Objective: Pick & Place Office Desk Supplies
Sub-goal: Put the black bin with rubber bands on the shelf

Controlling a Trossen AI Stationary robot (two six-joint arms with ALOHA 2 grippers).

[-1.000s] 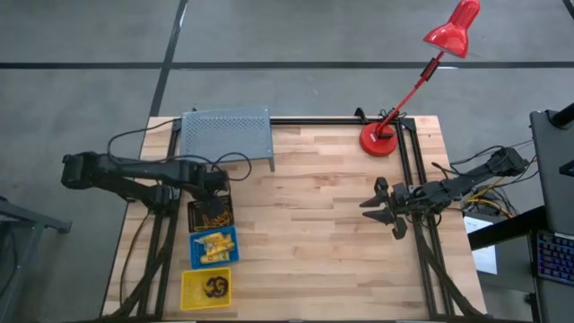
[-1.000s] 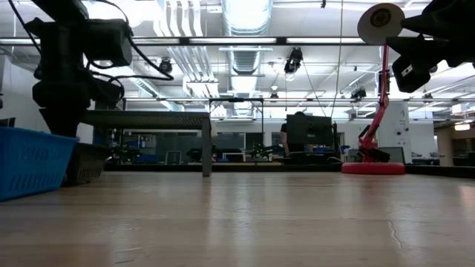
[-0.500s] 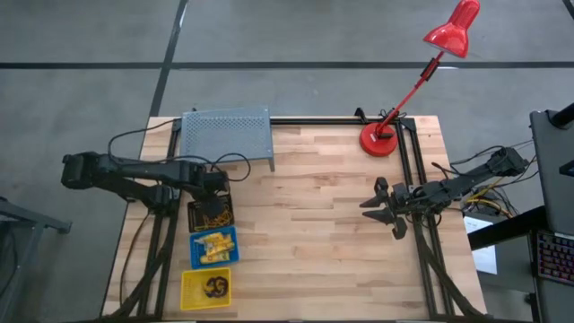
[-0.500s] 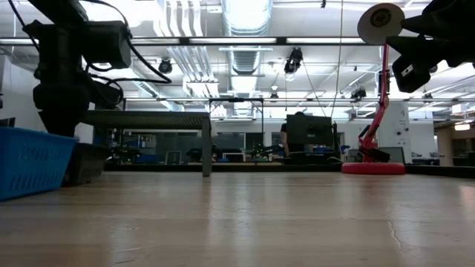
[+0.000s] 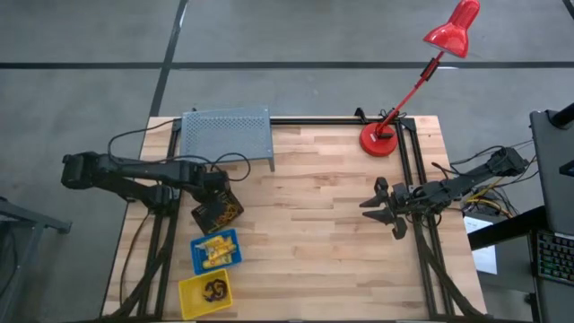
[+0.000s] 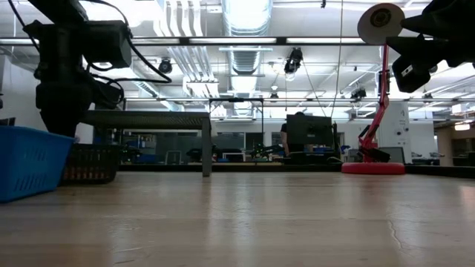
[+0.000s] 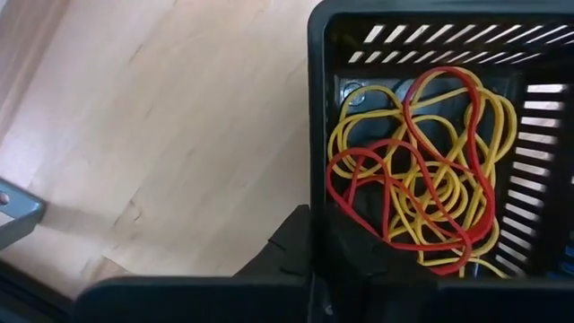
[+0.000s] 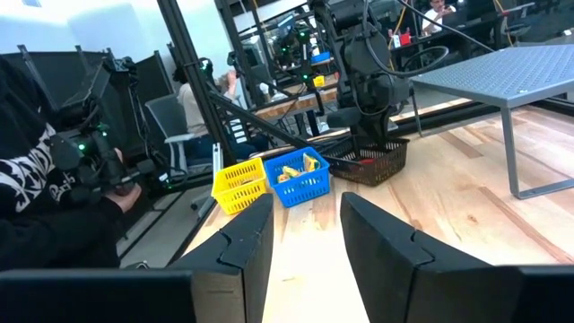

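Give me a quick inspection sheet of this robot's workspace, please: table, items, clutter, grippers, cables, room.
Surface: wooden table, bare in the middle.
Job's things: red and yellow rubber bands in the black bin; yellow tubes in the blue bin; dark rings in the yellow bin.
Clutter: grey mesh shelf; red desk lamp.
Grippers: left gripper shut on the black bin's wall; right gripper open, above the table's right side.
Cables: black leads along the left arm.
Surroundings: a person beside the table.
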